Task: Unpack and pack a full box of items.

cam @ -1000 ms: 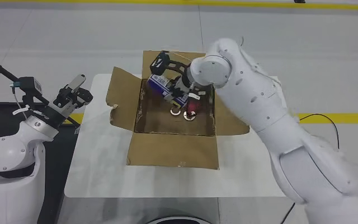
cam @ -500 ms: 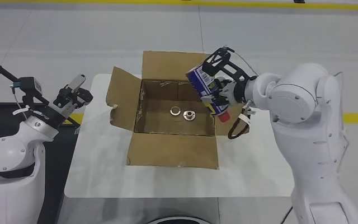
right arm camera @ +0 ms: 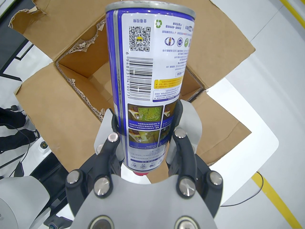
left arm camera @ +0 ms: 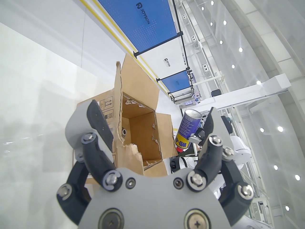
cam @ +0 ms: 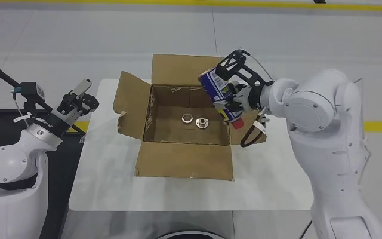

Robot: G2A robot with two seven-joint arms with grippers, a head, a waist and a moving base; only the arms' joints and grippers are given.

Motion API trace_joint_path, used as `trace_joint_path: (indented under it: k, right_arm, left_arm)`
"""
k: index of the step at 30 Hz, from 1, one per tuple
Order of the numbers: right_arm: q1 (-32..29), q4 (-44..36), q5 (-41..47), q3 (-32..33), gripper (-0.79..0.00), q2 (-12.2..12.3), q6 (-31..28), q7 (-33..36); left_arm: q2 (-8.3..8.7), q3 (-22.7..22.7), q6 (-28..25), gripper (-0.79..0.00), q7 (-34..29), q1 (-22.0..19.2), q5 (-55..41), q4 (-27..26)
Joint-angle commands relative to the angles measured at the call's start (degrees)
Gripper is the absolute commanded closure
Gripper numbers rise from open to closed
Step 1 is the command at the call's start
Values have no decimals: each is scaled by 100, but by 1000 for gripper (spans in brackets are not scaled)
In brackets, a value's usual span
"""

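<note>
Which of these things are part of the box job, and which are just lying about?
Part of the job:
cardboard box, open
spray can, held above the box's rim by the right gripper
metal ring and round metal fitting on the box floor
left gripper, open, beside the table

Just about:
white table
yellow floor line
blue panels behind

On the spray can (right arm camera: pixel 149 67) you can see a QR code, a barcode with a row of digits beside it, a recycling symbol, and a yellow panel of small print. The cardboard box (left arm camera: pixel 104 103) bears this-way-up arrows and handling symbols. The blue banners (left arm camera: pixel 133 8) carry dark lettering.
</note>
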Motion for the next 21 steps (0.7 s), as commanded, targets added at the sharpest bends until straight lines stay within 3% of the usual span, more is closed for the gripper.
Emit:
trace_joint_path:
  k: [1, 12, 21]
  right_arm:
    - [-6, 90, -74, 255, 0, 42, 176, -63]
    - [-499, 953, -723, 2032, 0, 388, 1014, 227]
    - [-659, 2482, -955, 2046, 0, 570, 1092, 360]
  left_arm:
    - [0, 0, 0, -785, 0, 0, 0, 0]
    - [0, 0, 0, -785, 0, 0, 0, 0]
    - [0, 0, 0, -785, 0, 0, 0, 0]
